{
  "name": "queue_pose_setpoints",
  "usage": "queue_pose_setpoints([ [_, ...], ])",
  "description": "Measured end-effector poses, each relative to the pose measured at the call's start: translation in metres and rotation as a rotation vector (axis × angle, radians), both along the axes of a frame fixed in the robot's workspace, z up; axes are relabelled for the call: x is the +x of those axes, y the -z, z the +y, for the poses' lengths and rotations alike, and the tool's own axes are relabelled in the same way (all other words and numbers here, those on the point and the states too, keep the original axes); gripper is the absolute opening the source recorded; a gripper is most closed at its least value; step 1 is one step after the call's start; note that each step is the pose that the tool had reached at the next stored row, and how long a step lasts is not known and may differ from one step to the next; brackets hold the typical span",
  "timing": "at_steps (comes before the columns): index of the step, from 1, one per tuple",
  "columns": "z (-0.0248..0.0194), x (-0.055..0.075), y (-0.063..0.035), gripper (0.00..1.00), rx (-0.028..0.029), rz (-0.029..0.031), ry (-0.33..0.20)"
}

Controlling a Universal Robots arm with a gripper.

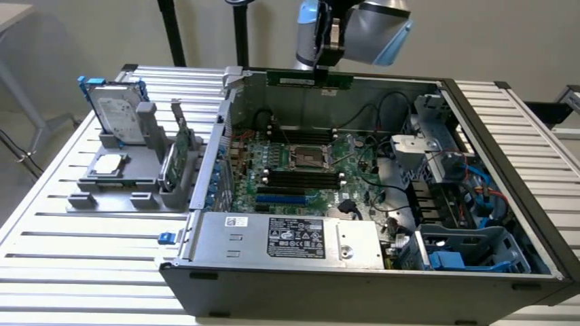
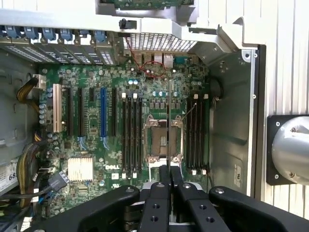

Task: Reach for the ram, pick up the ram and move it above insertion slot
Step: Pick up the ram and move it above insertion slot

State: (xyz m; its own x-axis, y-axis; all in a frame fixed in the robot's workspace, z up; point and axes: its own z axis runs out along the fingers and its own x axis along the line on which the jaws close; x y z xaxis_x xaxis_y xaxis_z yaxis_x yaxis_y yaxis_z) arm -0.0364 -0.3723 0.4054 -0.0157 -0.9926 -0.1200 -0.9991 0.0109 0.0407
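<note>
The arm (image 1: 358, 27) is cut off by the top edge of the exterior view. The ram (image 1: 309, 81) hangs below it, its upper edge hidden. Label (image 1: 297, 239) text is too small to read.

an open computer case (image 1: 507, 146) sits beside a grey rack (image 1: 127, 183) holding a hard drive (image 1: 118, 115).

Above the open computer case (image 1: 363, 285) you have free air. The tool (image 2: 169, 186), clamped on the ram (image 1: 309, 81), hangs over the case's far wall. Inside, the memory slots (image 2: 131, 137) lie unobstructed; cables (image 1: 399, 109) and the drive cage (image 1: 435, 146) crowd the exterior view's right.
</note>
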Motion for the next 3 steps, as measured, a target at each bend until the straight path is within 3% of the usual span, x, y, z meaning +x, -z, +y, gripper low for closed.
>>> queue_pose_setpoints([
  [3,0.0,0.0,0.0,0.13,0.0,0.0,0.0],
])
